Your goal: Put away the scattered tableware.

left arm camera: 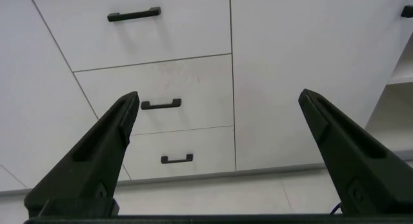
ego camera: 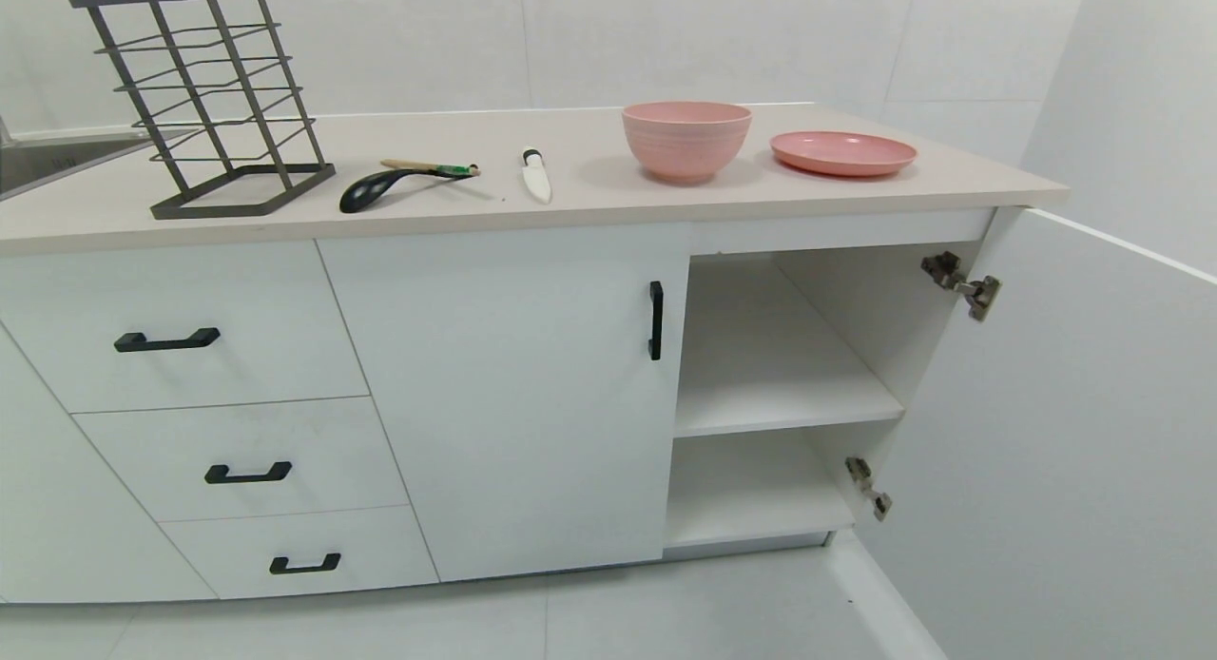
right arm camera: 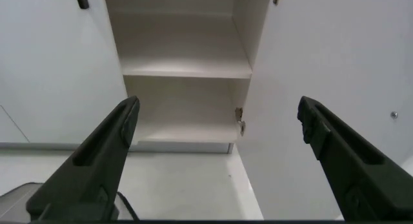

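Bowl point(ego camera: 686, 139) and plate point(ego camera: 842, 152) are matching pale pink, both upright

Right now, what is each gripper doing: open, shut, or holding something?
Left gripper: jaws open, holding nothing.
Right gripper: jaws open, holding nothing.

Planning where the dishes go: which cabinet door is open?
The right-hand door, swung out, baring two shelves; the black-handled door beside it is shut.
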Robot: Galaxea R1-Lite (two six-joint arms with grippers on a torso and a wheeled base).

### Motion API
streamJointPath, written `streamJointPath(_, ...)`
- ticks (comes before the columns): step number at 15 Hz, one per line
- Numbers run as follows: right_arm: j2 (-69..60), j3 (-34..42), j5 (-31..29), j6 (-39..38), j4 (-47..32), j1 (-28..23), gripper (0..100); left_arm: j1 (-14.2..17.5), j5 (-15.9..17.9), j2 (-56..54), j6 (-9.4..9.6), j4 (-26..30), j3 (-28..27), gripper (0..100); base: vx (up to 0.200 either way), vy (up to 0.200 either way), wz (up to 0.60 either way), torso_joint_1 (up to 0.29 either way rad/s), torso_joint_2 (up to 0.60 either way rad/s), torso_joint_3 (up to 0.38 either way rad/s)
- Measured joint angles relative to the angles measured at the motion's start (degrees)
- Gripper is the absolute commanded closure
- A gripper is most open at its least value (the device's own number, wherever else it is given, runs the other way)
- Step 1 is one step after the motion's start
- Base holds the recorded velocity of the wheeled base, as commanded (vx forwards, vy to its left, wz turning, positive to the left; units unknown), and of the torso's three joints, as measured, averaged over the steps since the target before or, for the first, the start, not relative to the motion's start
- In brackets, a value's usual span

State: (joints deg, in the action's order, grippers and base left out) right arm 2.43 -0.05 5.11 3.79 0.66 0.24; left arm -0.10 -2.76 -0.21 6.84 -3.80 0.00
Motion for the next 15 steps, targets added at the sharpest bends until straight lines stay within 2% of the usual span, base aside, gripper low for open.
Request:
streamJointPath(1, -0.8, 0.0, 0.0, 0.0, 0.0, -0.1, 0, 0.0, 0.0, 0.0, 0.35, 0.0, 0.0, 0, 0.000, 0.000, 0.00, 0.000, 0.00, 0.000)
streamJointPath(3, -1.7, 0.0, -0.5, -0.8, 0.0, -0.2, 0, 0.0, -0.3, 0.0, -1.34, 0.0, 0.0, 0, 0.000, 0.000, 0.00, 0.000, 0.00, 0.000)
streamJointPath(5, -2.1, 0.0, -0.7, -3.0, -0.5, -0.2, 0, 0.0, -1.3, 0.0, -6.16, 0.1, 0.0, 0, 0.000, 0.000, 0.00, 0.000, 0.00, 0.000)
streamJointPath(6, -2.2, 0.0, -0.7, -3.2, -0.5, -0.2, 0, 0.1, -3.9, 0.0, -6.70, 0.3, -0.1, 0, 0.000, 0.000, 0.00, 0.000, 0.00, 0.000)
streamJointPath(7, -2.2, 0.0, -1.0, -3.1, -0.5, -0.2, 0, 0.1, -7.9, 0.0, -6.81, 0.5, -0.1, 0, 0.000, 0.000, 0.00, 0.000, 0.00, 0.000)
streamJointPath(8, -2.2, 0.0, -2.6, -3.1, -0.5, -0.2, 0, 0.1, -13.9, 0.0, -6.41, 1.7, -0.2, 0, 0.000, 0.000, 0.00, 0.000, 0.00, 0.000)
streamJointPath(9, -2.2, 0.0, -3.4, -3.1, -0.5, -0.2, 0, 0.1, -18.1, 0.0, -4.92, 2.4, -0.6, 0, 0.000, 0.000, 0.00, 0.000, 0.00, 0.000)
streamJointPath(10, -2.2, 0.0, -3.6, -3.1, -0.5, -0.2, 0, 0.1, -18.3, 0.0, -2.66, 2.1, -0.7, 0, 0.000, 0.000, 0.00, 0.000, 0.00, 0.000)
streamJointPath(11, -2.2, 0.0, -3.6, -3.1, -0.5, -0.2, 0, 0.1, -13.8, 0.0, -1.58, 1.5, -0.7, 0, 0.000, 0.000, 0.00, 0.000, 0.00, 0.000)
streamJointPath(12, -2.2, 0.0, -3.6, -3.0, -0.5, -0.2, 0, 0.1, -9.2, 0.0, -1.73, 1.2, -0.7, 0, 0.000, 0.000, 0.00, 0.000, 0.00, 0.000)
streamJointPath(14, -2.2, 0.0, -3.4, -2.8, -0.5, -0.2, 0, 0.0, -3.0, 0.0, -3.50, 1.0, -0.4, 0, 0.000, 0.000, 0.00, 0.000, 0.00, 0.000)
streamJointPath(15, -2.2, 0.0, -3.4, -3.0, -0.5, -0.2, 0, 0.0, 0.4, 0.0, -5.53, 1.6, -0.3, 0, 0.000, 0.000, 0.00, 0.000, 0.00, 0.000)
